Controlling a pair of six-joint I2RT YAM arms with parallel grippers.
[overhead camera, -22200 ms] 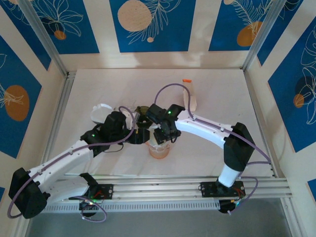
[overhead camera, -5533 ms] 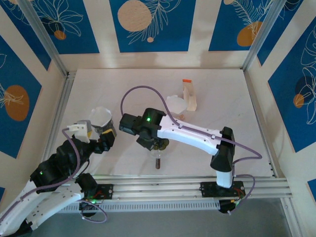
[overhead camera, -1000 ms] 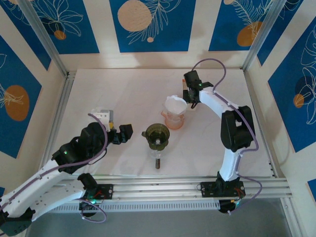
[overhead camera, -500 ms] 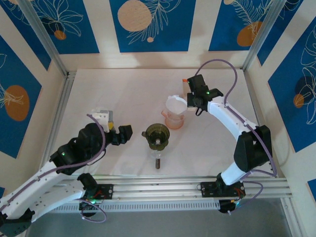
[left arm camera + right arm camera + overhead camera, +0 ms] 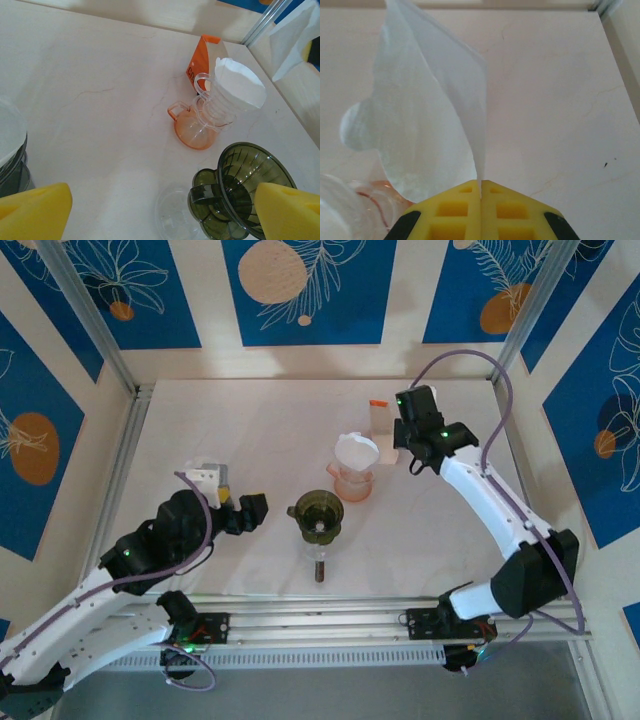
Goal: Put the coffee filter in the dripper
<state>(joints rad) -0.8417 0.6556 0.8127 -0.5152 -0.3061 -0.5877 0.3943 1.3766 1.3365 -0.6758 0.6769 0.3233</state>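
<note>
Swung rightward since half a second ago, the right gripper (image 5: 481,186) is seen with fingers (image 5: 455,202) pressed shut on one edge of the coffee filter (image 5: 427,115), held just beside the already-lined orange dripper (image 5: 352,483). The green dripper (image 5: 318,515) stands bare, and the left gripper (image 5: 250,510) is spread wide and empty. Limp paper so pinched could be crumpled, or a light dripper tipped, on the pale marbled table (image 5: 250,420) between blue leaf-print walls (image 5: 300,290).

filter (image 5: 241,84) in far dripper (image 5: 197,131), packet (image 5: 199,64) seemingly behind
</note>
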